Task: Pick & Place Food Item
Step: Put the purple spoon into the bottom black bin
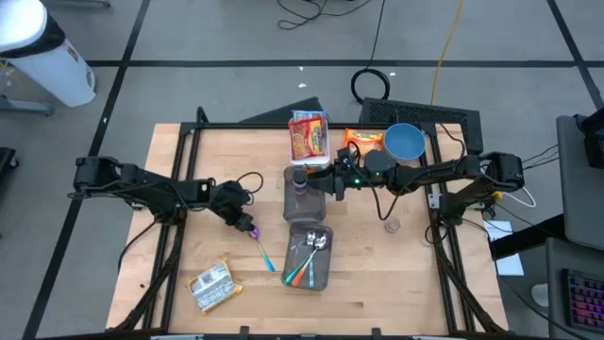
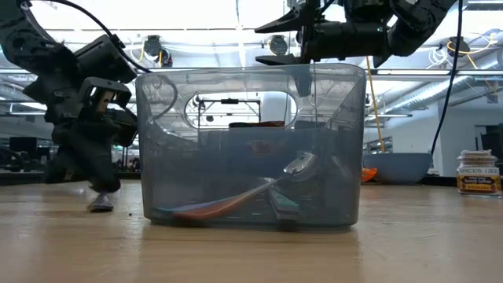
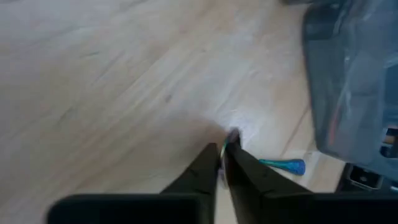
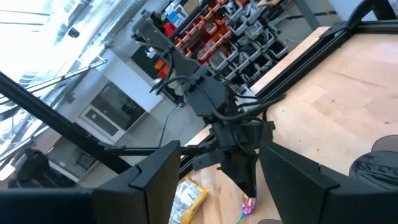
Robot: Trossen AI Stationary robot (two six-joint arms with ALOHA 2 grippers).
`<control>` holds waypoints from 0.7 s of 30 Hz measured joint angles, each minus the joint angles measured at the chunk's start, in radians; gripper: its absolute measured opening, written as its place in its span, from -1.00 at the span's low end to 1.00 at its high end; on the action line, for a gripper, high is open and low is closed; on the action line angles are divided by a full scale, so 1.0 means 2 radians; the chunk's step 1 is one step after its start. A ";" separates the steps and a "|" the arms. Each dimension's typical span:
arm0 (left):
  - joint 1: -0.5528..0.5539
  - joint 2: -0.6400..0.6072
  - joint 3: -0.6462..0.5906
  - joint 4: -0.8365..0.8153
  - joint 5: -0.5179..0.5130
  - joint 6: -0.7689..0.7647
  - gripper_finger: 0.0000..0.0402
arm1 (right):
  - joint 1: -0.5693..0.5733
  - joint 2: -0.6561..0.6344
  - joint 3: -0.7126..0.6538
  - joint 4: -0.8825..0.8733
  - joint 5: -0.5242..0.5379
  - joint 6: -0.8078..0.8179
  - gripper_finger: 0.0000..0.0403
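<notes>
Left tool (image 1: 247, 225): down at the counter, its two fingers pinched nearly together around the purple end of a spoon (image 1: 261, 247). From the left wrist view they look clamped on the spoon's head, and that's my read of it.

Spoon: lying flat on the counter (image 1: 170, 189), purple end under the left tool, blue end pointing away toward the front edge and slightly toward the bin. Its long axis runs diagonally.

Bin (image 1: 309, 257): clear plastic tub just beside the spoon's blue end, already holding a few utensils. It lies on the far side of the spoon from the left arm.

Nearer arm: the left one, plainly; the right arm is well apart from the spoon.

Right tool (image 1: 332, 182): held up over the bottle (image 1: 299, 194) behind the bin, fingers spread apart, nothing between them.

Food items: snack packet (image 1: 210, 286) near the front left of the counter; noodle pack (image 1: 309, 135) and orange packet (image 1: 361, 138) at the back, beside a blue bowl (image 1: 404, 142).

Surface: pale wood planks, flat and smooth, so the spoon could slide if nudged.

Room: dark frame rails along the counter edges, cables on the floor behind, shelving and racks beyond.
</notes>
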 joint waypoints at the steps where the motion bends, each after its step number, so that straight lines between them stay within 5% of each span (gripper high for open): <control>1: 0.000 0.000 0.000 0.008 0.001 0.000 -0.90 | -0.001 0.000 0.000 0.000 -0.006 0.000 0.05; 11: 0.035 -0.001 0.059 0.009 0.075 0.075 -0.96 | -0.015 -0.007 0.000 0.012 -0.096 0.028 0.05; 15: 0.051 -0.007 0.150 -0.142 0.074 0.186 -0.97 | -0.016 -0.024 0.000 0.003 -0.102 0.026 0.05; 21: 0.085 -0.007 0.315 -0.384 0.009 0.358 -0.97 | -0.014 -0.050 0.022 -0.075 -0.092 -0.005 0.05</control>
